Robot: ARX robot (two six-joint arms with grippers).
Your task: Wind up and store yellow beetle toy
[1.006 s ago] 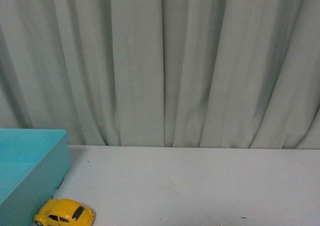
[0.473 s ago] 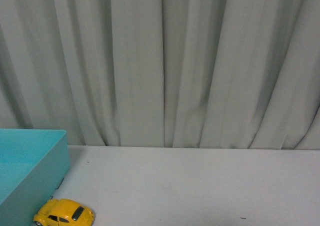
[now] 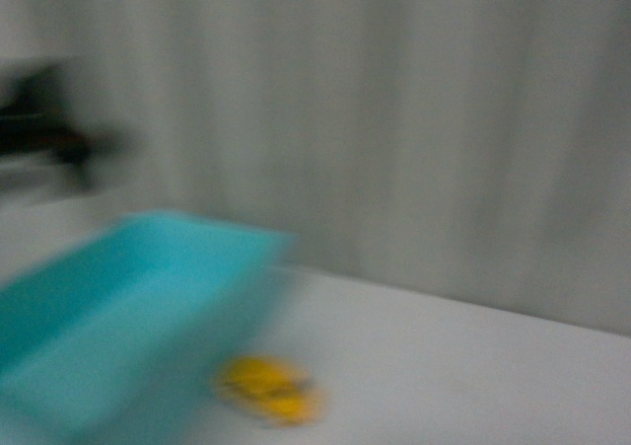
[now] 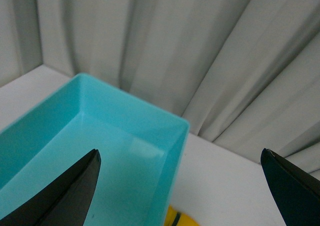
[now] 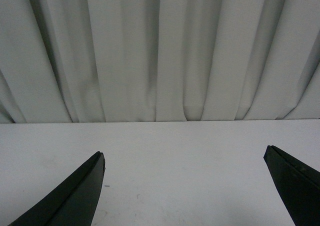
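Blur smears the front view, yet the small glossy yellow beetle toy (image 3: 268, 388) shows on the white tabletop (image 5: 185, 136), just beside the outer wall of the open turquoise plastic bin (image 4: 172, 161). The left gripper (image 4: 179, 154) hangs above that bin's corner, its dark fingers (image 4: 75, 191) spread wide and empty, with a sliver of the toy ahead between them. The right gripper (image 5: 183, 152) is likewise spread, gripping nothing, over bare tabletop facing the grey pleated curtain (image 5: 165, 50).

Tally's short: one yellow beetle toy (image 3: 268, 389) (blurry in the front view), one teal bin (image 4: 100, 100), one white counter (image 5: 190, 166) and one grey curtain (image 5: 170, 50) behind.
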